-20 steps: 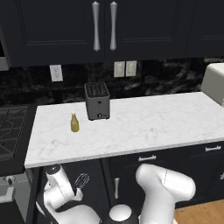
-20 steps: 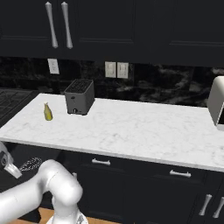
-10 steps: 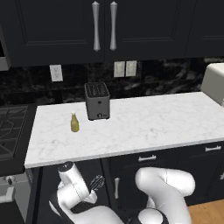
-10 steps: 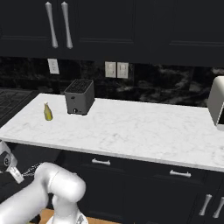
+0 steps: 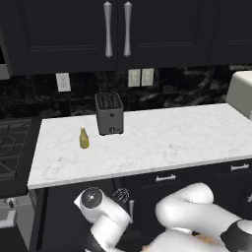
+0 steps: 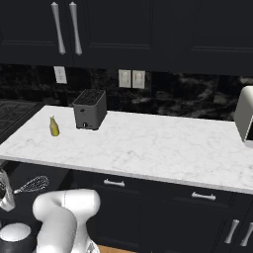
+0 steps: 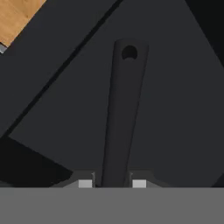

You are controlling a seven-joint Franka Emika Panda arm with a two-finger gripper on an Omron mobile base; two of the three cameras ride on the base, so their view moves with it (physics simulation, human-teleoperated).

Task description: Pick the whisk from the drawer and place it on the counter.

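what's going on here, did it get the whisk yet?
Looks like it just did. The arm has come up out of the open drawer, and the tool is shut on the whisk by its black handle, fingertips either side of it. The wire head pokes out beside the arm, below counter height, so it hasn't been placed yet. On the counter sit a toaster and a small yellow-green bottle, both untouched.

Black upper cabinets (image 5: 118,29) with silver handles hang above a dark marbled backsplash (image 6: 188,104) bearing white outlets (image 5: 141,77). Dark lower drawer fronts (image 6: 197,207) line the base.
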